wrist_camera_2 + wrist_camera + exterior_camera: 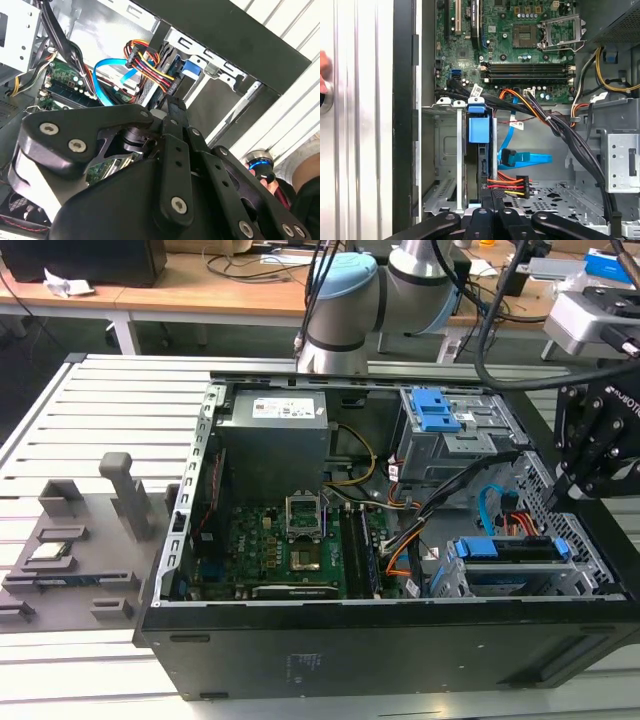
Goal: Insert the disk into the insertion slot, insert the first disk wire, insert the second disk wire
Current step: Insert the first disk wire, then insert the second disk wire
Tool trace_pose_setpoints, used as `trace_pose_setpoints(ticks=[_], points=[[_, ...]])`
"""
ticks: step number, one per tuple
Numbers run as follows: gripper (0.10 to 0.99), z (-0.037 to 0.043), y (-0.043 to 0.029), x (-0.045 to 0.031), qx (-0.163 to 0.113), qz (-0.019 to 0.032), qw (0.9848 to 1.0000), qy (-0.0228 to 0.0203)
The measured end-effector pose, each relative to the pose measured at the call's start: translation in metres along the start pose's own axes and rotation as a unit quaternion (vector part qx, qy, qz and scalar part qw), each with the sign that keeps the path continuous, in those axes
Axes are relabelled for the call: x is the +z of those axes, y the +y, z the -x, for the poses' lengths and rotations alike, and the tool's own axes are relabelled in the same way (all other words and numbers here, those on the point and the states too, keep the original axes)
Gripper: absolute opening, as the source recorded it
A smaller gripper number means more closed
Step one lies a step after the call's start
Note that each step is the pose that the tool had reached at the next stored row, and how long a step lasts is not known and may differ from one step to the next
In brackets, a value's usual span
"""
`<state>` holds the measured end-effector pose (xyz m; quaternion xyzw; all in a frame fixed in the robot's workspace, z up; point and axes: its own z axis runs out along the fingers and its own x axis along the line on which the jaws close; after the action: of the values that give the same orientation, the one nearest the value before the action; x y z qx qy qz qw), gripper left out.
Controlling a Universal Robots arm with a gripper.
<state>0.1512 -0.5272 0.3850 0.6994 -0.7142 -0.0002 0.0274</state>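
Patience suits this step: flat grey disk in bright blue plastic carrier sits in the perforated silver cage at four o'clock of the black case; black gripper, fingers clenched on nothing, hangs just beside the multicoloured wire bundle – I'd push squarely

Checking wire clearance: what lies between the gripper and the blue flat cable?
First wrist view: the coloured wires and their black plug.
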Motion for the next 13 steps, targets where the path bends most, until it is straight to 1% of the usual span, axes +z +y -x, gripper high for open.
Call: trace_pose_setpoints(ticks=[8, 9, 10, 11, 13], points=[[0.114, 0.0, 0.0, -0.0004, 0.0, 0.0, 1.0, -0.0001], [0.235, 0.0, 0.0, -0.0004, 0.0, 0.0, 1.0, -0.0001], [0.302, 0.0, 0.0, -0.0005, 0.0, 0.0, 1.0, -0.0001], [0.302, 0.0018, 0.0004, -0.0007, 0.0, 0.0, 1.0, 0.0001], [0.302, 0.0137, 0.0049, 0.0001, 0.0, 0.0, 1.0, -0.0001]])
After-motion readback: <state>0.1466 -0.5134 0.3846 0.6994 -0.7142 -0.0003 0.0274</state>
